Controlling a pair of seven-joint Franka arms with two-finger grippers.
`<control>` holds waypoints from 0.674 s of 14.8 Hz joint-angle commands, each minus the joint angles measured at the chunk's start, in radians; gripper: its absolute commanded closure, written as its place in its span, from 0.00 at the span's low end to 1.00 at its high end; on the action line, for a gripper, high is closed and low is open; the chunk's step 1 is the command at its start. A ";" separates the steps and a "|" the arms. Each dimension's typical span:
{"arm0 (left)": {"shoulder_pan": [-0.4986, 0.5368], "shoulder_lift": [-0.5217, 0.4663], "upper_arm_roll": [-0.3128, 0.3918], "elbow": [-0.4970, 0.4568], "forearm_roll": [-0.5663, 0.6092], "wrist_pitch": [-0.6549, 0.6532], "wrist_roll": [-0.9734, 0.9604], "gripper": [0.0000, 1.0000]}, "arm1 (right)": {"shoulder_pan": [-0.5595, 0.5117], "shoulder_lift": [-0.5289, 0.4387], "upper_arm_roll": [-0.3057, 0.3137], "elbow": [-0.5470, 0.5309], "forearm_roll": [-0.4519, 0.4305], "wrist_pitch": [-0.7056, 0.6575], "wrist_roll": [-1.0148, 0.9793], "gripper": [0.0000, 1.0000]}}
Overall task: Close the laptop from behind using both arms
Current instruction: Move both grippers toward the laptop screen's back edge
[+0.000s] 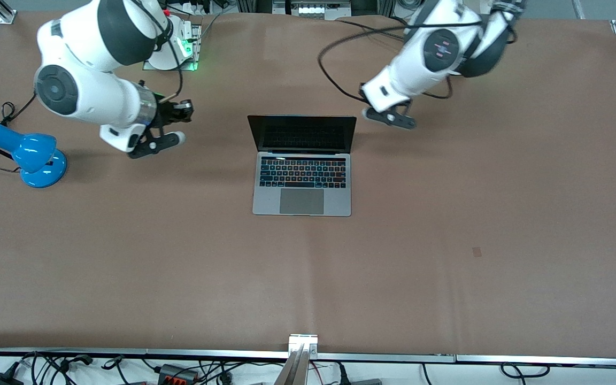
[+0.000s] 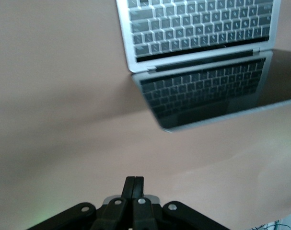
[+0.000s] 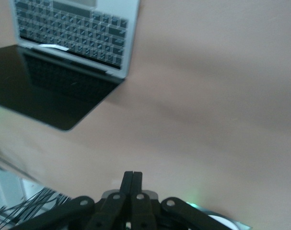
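One laptop (image 1: 302, 166) sits open mid-table, screen up. Both grippers hang over bare table on either side of its screen: left gripper (image 1: 389, 117) toward the left arm's end, right gripper (image 1: 171, 125) toward the blue lamp (image 1: 25, 155). Both have fingers pressed together, holding nothing.

A robotics lab: brown-covered table (image 1: 447, 267) on aluminium framing (image 1: 302, 353), loose cables (image 1: 62, 366) and electronics (image 1: 174, 51) along its edges.
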 commanded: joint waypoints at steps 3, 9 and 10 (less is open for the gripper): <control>0.009 -0.013 -0.081 -0.040 -0.021 0.067 -0.026 1.00 | 0.151 -0.023 -0.010 -0.098 0.073 0.093 0.062 1.00; 0.007 0.079 -0.105 -0.058 -0.018 0.215 -0.032 1.00 | 0.295 0.017 -0.010 -0.157 0.075 0.236 0.192 1.00; 0.009 0.096 -0.105 -0.058 -0.018 0.224 -0.032 1.00 | 0.309 0.023 -0.010 -0.157 0.075 0.253 0.211 1.00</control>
